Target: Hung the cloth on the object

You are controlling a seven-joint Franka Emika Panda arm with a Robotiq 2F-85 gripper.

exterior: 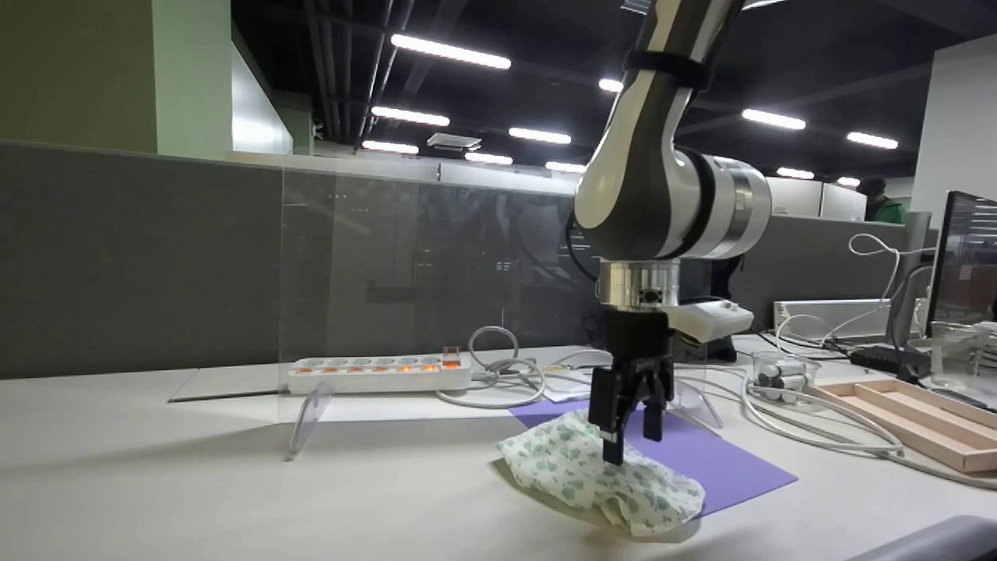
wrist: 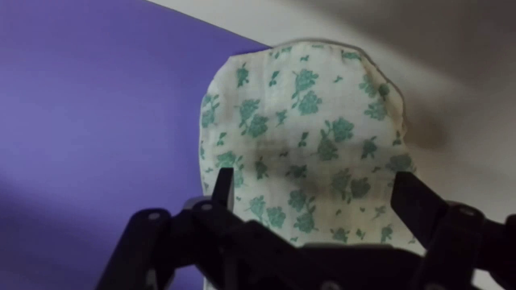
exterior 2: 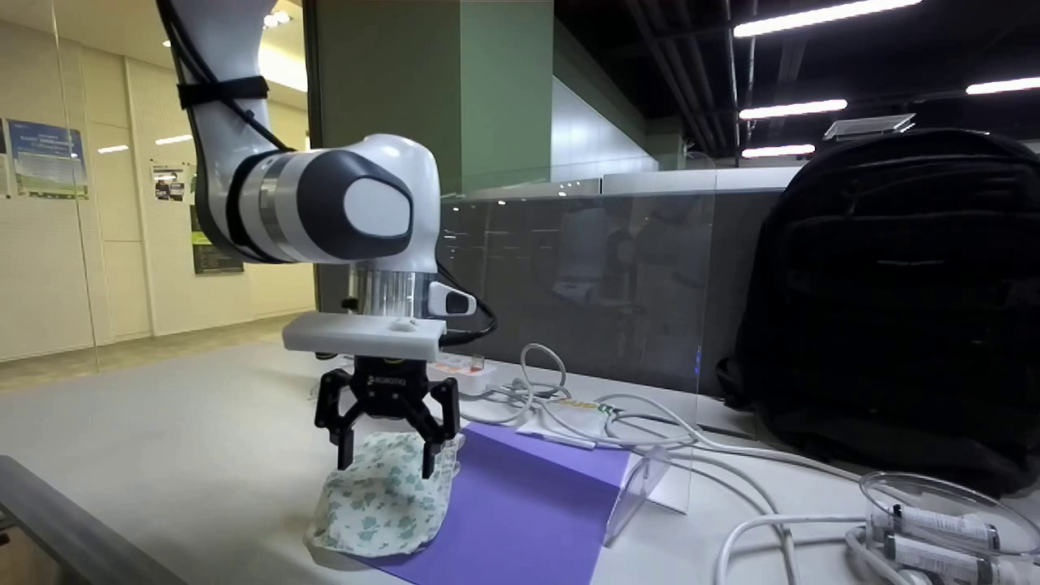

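The cloth (exterior: 561,460), cream-white with a green print, lies crumpled on the table, partly over the purple mat. It also shows in an exterior view (exterior 2: 378,512) and fills the middle of the wrist view (wrist: 302,100). My gripper (exterior: 632,442) points straight down over the cloth, also seen in an exterior view (exterior 2: 387,465). In the wrist view its fingers (wrist: 314,177) are wide apart with nothing held between them. I cannot tell whether the fingertips touch the cloth. The object, a clear upright panel (exterior: 389,257), stands behind the cloth on clear feet; it also shows in an exterior view (exterior 2: 666,284).
The purple mat (exterior: 724,467) runs under the panel. A white power strip (exterior: 374,375) and looped cables (exterior: 514,382) lie behind the panel. A wooden tray (exterior: 911,421) and a clear round container (exterior 2: 934,520) lie to the side. A black backpack (exterior 2: 902,309) stands at the back.
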